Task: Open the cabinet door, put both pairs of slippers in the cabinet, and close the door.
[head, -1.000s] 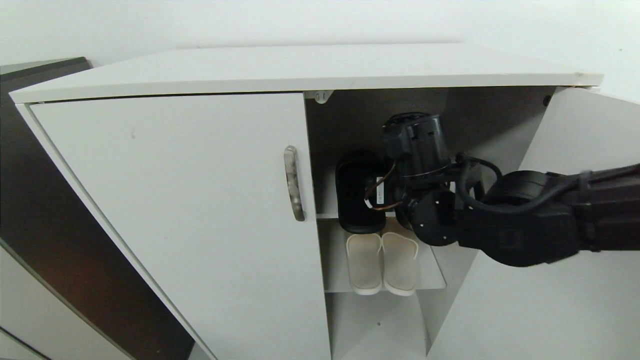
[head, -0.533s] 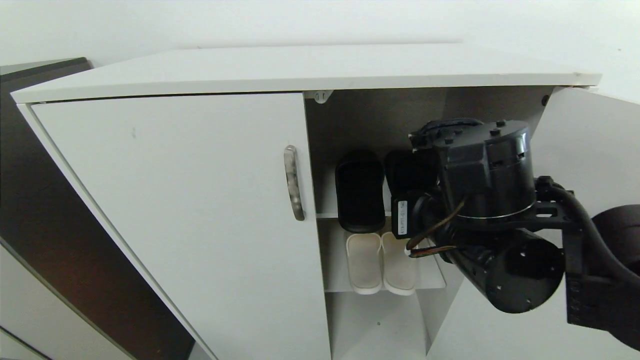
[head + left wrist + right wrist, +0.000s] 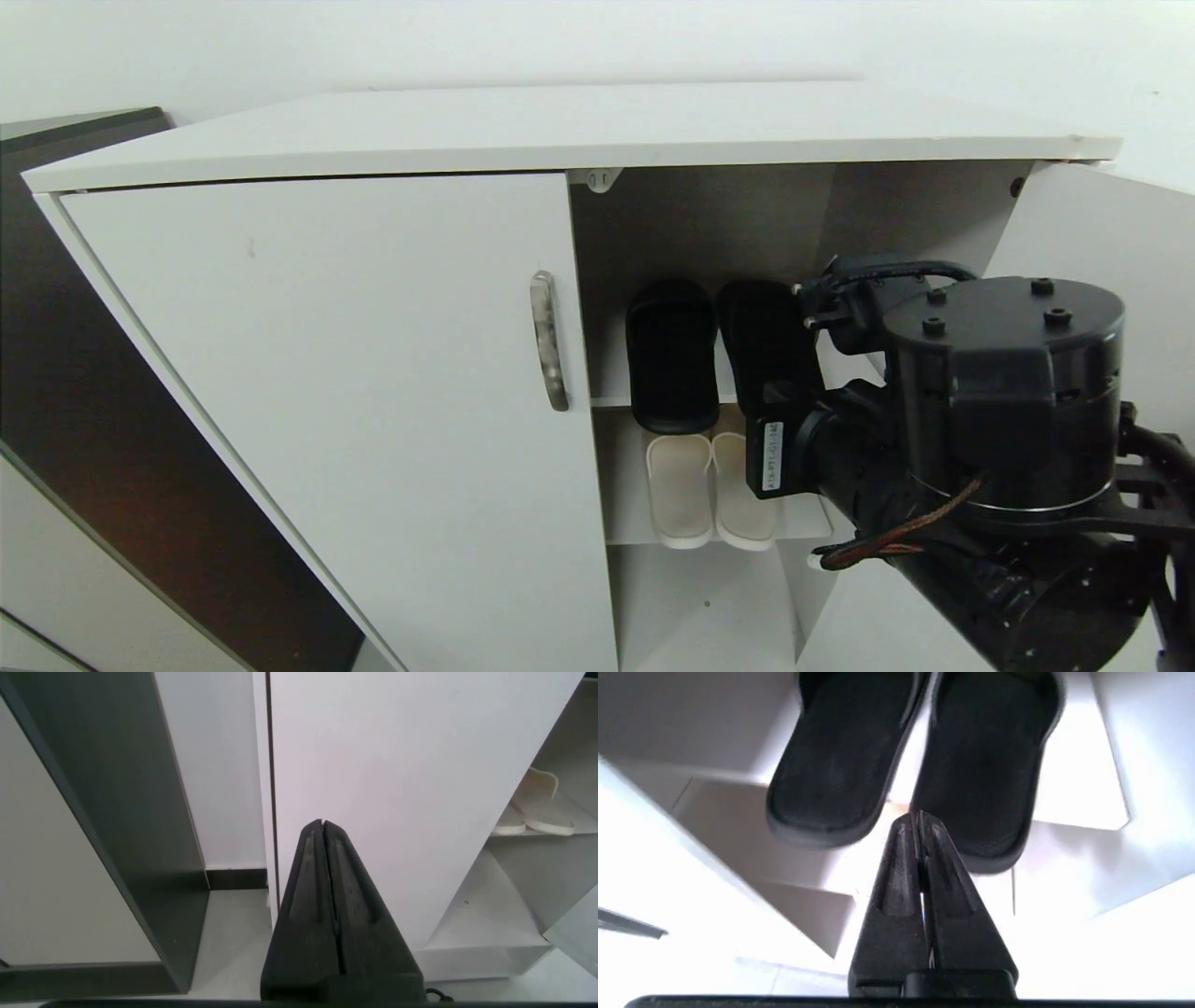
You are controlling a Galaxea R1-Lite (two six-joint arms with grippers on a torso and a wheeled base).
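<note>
right pincer (image 3: 921, 819) clenched, empty | left pincer (image 3: 323, 831) clenched, empty | right arm (image 3: 990, 411) hides black slipper (image 3: 761, 336) heel

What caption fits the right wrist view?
Shut right gripper before black slippers side by side on a white shelf.

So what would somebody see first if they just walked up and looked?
The big black right arm hangs close in front of the cabinet's open right side. Inside, a pair of black slippers sits side by side on the upper shelf, and a pair of white slippers sits on the shelf just below. The left door is shut.
</note>
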